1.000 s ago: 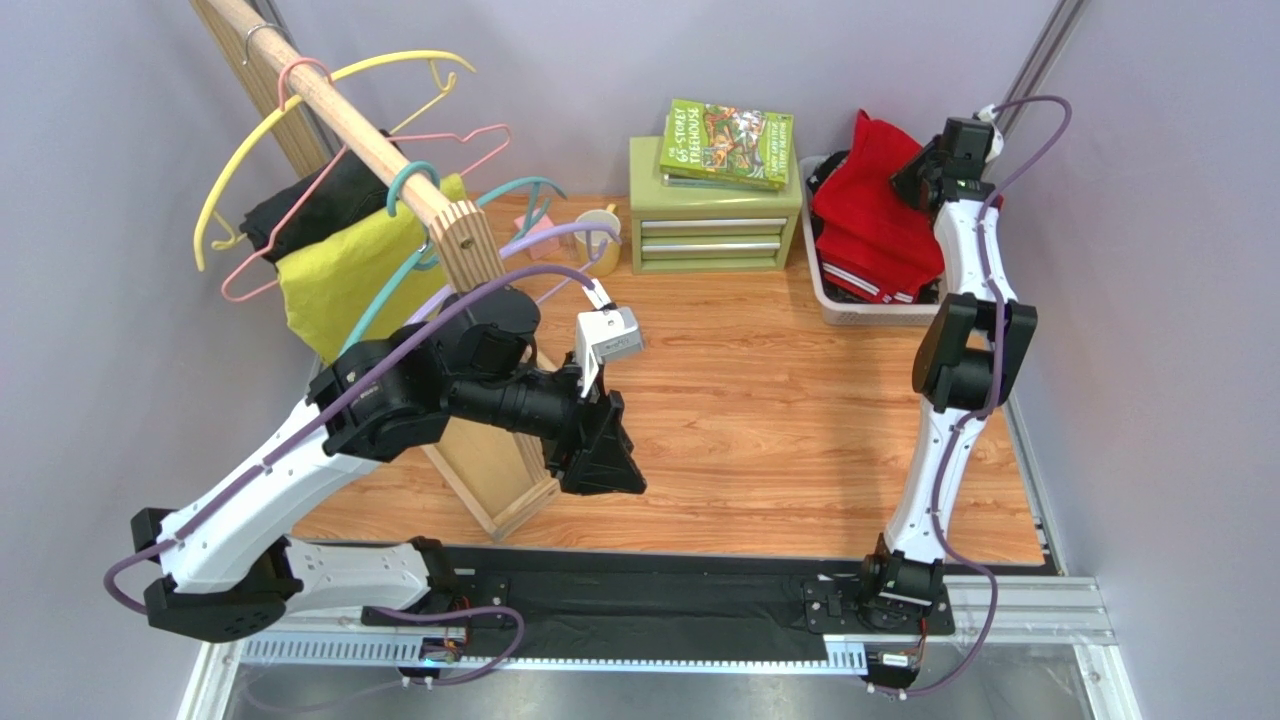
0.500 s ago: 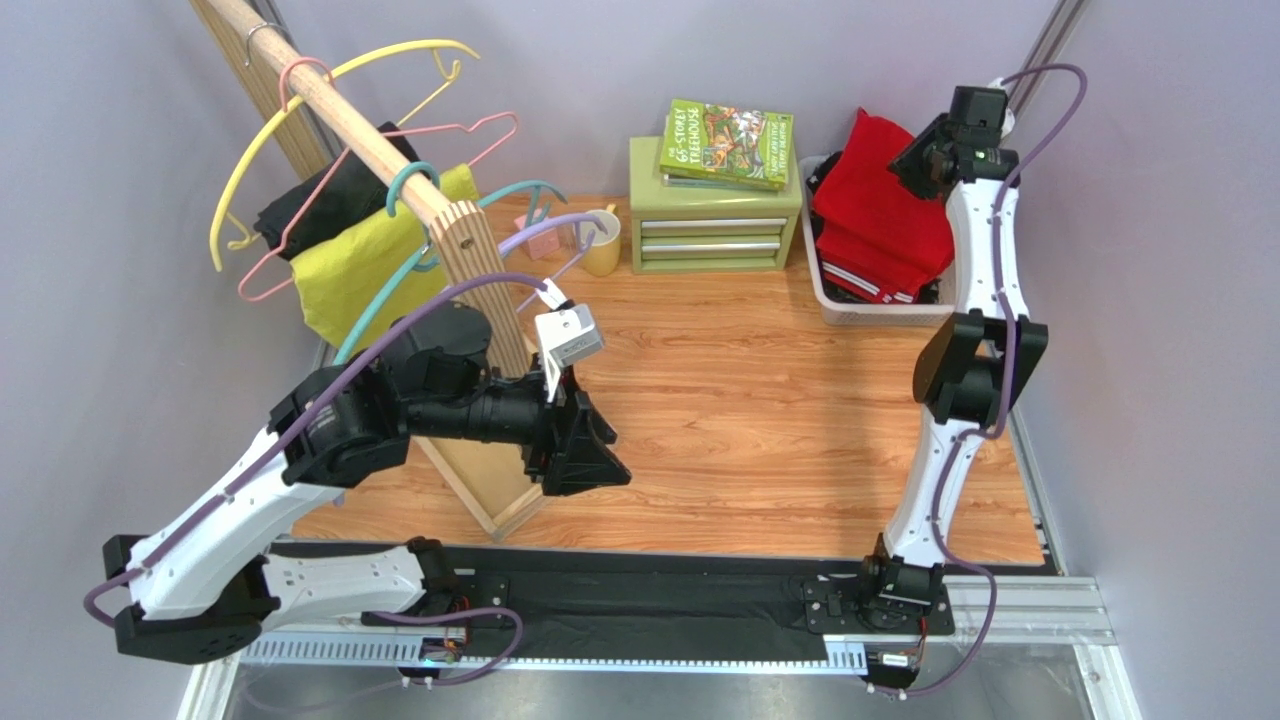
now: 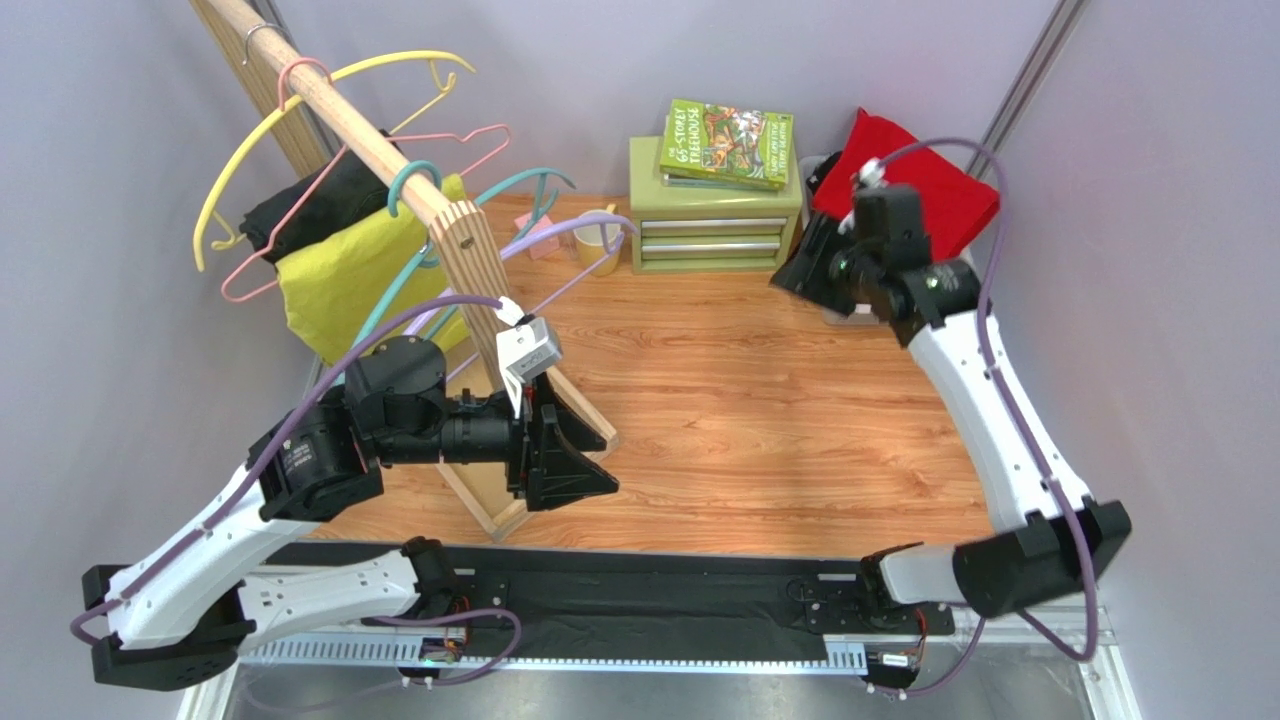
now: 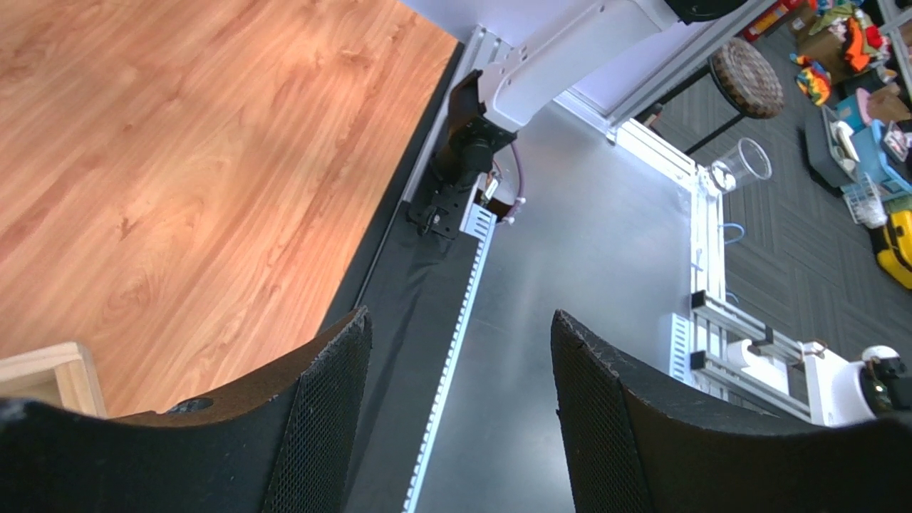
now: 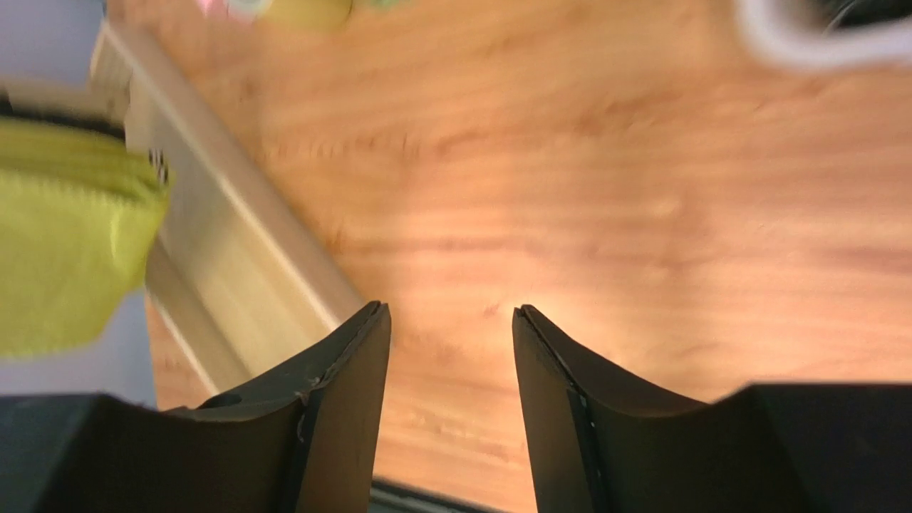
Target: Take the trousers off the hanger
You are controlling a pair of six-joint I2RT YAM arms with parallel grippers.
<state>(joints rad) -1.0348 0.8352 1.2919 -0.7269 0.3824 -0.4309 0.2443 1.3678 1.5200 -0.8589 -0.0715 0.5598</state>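
Observation:
The red trousers lie bunched at the back right, behind my right arm. A black garment hangs on a yellow hanger on the wooden rod. Next to it a yellow-green cloth hangs on a pink hanger; it also shows in the right wrist view. My right gripper is open and empty over the table, just left of the red trousers. My left gripper is open and empty, high above the rack's foot, pointing towards the near edge.
The wooden rack post and its base beam stand left of centre. A green drawer box with a book sits at the back, a yellow mug beside it. The yellow hanger hangs furthest back. A white rim shows in the right wrist view.
My right arm has swung up and left from above the red trousers to over the table. My left arm has barely moved.

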